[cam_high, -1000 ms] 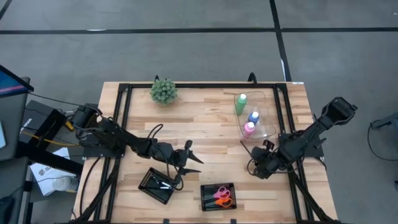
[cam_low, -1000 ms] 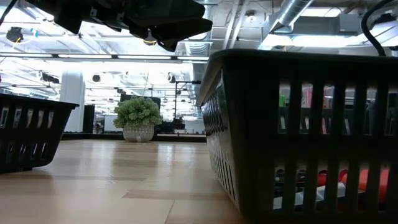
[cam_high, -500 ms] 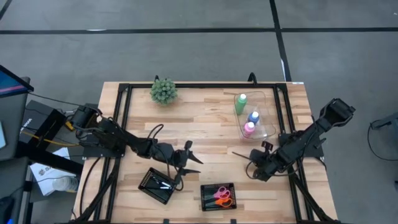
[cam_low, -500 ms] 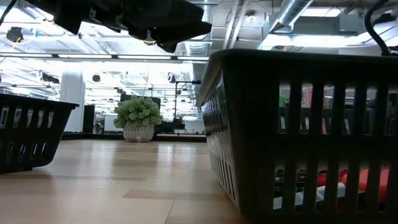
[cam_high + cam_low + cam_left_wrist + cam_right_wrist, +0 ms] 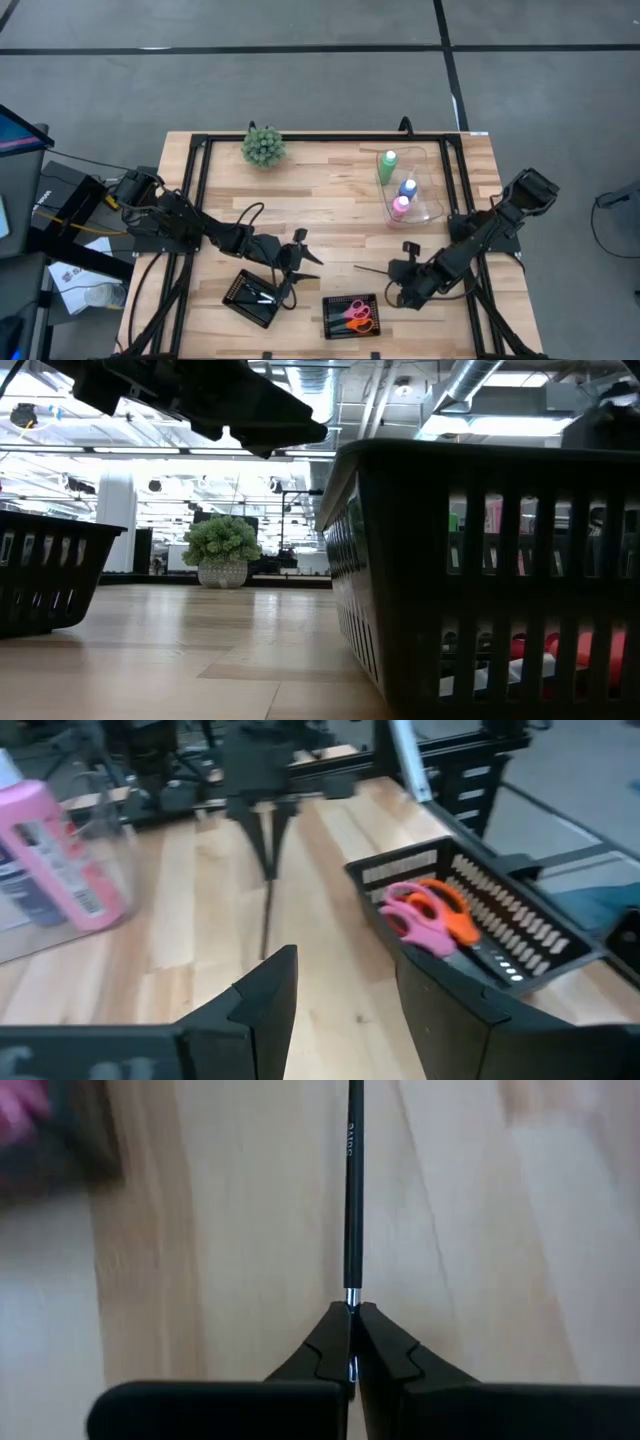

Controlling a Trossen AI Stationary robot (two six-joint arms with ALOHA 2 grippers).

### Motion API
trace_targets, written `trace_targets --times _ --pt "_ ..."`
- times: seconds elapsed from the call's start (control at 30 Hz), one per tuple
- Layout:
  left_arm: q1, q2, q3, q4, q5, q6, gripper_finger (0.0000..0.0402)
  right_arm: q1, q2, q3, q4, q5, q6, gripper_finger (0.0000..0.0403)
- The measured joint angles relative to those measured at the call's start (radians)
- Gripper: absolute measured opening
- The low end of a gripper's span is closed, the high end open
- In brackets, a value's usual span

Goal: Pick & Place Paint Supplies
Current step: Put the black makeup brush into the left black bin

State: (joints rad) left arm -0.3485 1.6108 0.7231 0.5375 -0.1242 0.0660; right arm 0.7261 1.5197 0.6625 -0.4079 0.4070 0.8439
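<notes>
Brush [image 5: 351, 1180] clamped at its metal ferrule in my right end effector [image 5: 352, 1342], fingers fully shut on it, handle sticking straight ahead above the desk [image 5: 220, 1230]. Light, stiff, thin, likely to pivot; I'd grip nearer mid-handle. Left end effector [image 5: 335, 1005] idles part-open, empty.

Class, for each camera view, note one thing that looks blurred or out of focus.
Left wrist view: pink bottle soft. Right wrist view: brush sharp, the picture's corner smeared. Low view: moving arm at top right a dark blur, plant clearer.
</notes>
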Motion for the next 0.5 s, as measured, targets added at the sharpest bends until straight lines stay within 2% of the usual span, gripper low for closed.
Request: trace_targets --times 0.13,0.3,0.4,0.5 --pt "0.000 0.000 -0.011 0.000 -0.054 0.004 0.0163 -0.002 0.051 0.078 0.001 0.065 -0.056 0.0000" --pt "0.000 -0.012 -0.081 0.078 -0.090 0.004 0.0163 0.000 0.074 0.155 0.001 0.158 -0.131 0.0000" --pt "0.000 -0.034 -0.157 0.193 -0.091 -0.001 0.0163 0.001 0.072 0.182 0.006 0.238 -0.178 0.0000" --pt "0.000 -0.058 -0.249 0.403 -0.094 -0.003 0.0163 0.000 0.072 0.191 0.053 0.321 -0.244 0.0000"
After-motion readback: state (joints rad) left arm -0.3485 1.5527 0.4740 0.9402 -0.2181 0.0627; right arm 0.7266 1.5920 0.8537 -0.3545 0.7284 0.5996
